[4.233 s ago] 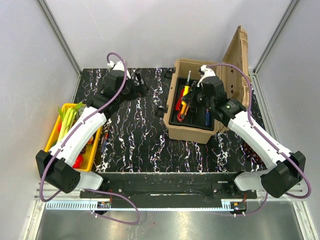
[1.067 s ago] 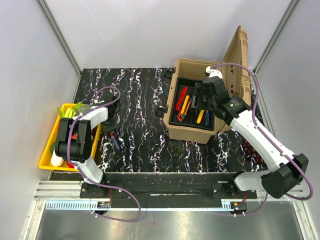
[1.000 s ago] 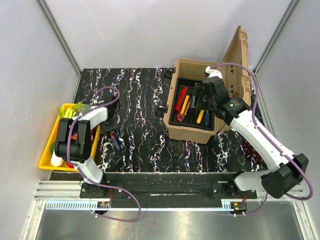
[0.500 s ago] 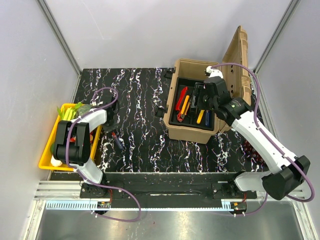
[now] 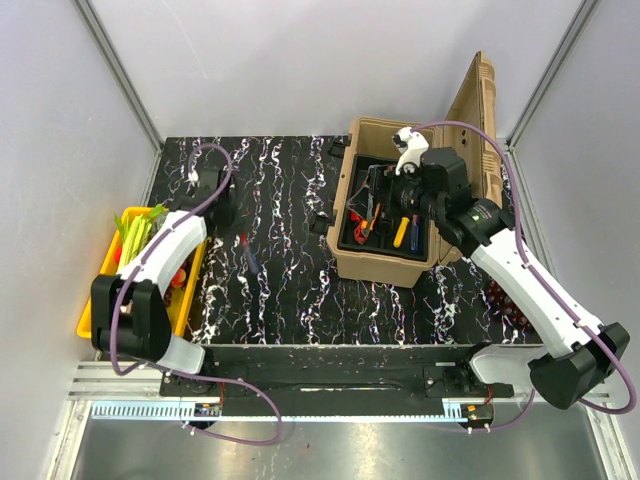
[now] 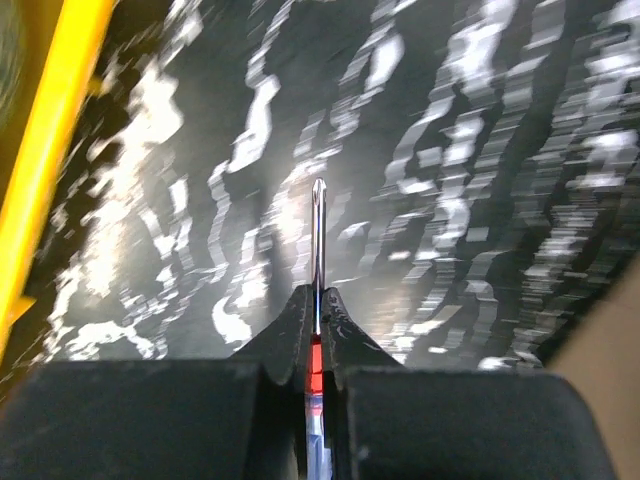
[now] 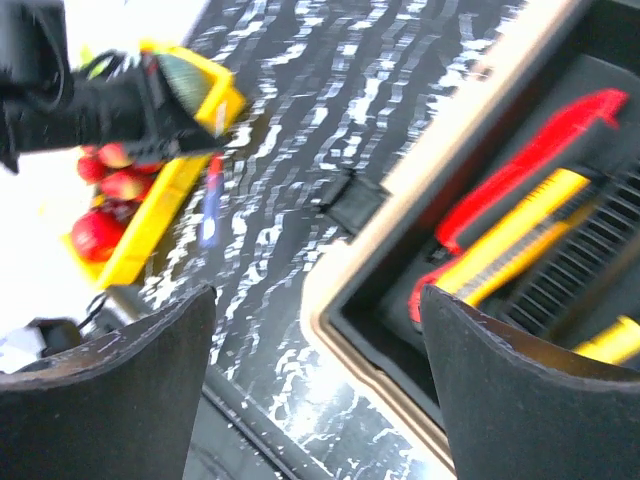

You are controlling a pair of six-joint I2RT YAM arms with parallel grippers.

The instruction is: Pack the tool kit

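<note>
- Nearest, on the left: a small red-and-blue screwdriver [image 6: 318,235] pinched tight in the left gripper [image 6: 316,318], shaft poking forward over the black marbled table [image 5: 290,290], near the yellow tray [image 5: 92,300].
- Judged as mid-carry: seemingly off the table, not yet in the toolbox [image 5: 385,265], and well apart from it on its left.
- Further back, in the black inner tray [image 5: 347,238]: already packed, a red tool [image 7: 520,150] and yellow-handled tools [image 7: 510,240], lying side by side.
- Over that tray: the right gripper [image 7: 318,300], spread wide and holding nothing.
- Farthest: the lid [image 5: 478,100], standing open.
- Left to do, by this reading: dropping the screwdriver in, then closing and latching.
- Against half a second ago:
  - screwdriver up from its spot beside the yellow tray and shifted back and to the right
  - left arm stretched further out
  - left fingers gone from part-open to clamped
  - right fingers widened and moved a little to the left over the box
</note>
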